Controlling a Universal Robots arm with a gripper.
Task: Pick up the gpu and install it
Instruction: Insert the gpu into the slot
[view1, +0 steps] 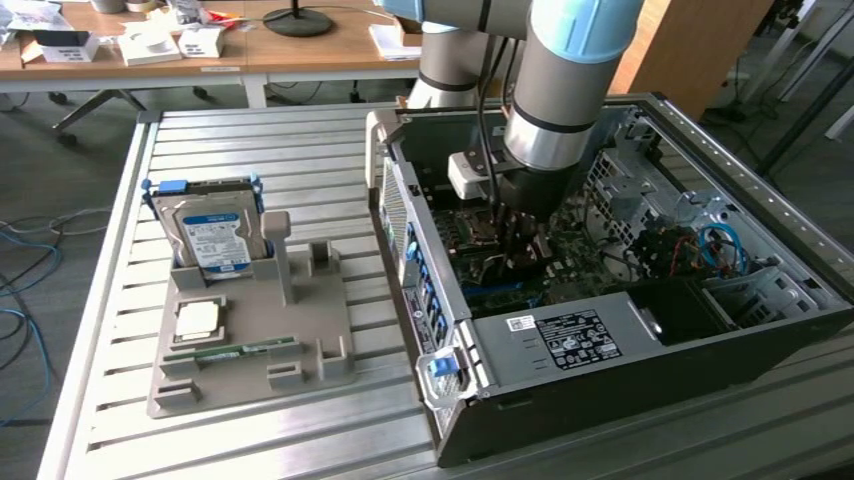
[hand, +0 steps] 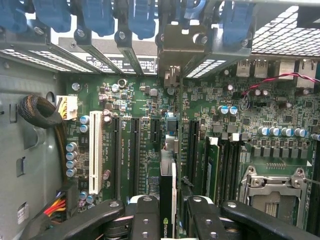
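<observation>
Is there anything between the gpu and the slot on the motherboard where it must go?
Nothing visible. The end effector holds the gpu on edge above the motherboard, in line with a free slot.

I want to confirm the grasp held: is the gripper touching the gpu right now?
Touching. In the wrist view the gripper has its black fingers pressed against both faces of the gpu, held on edge over the motherboard slots.

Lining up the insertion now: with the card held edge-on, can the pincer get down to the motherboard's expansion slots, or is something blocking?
Probably yes. The pincer holds the thin dark gpu card edge-on above the green motherboard, and the long black slots below look unoccupied.
</observation>
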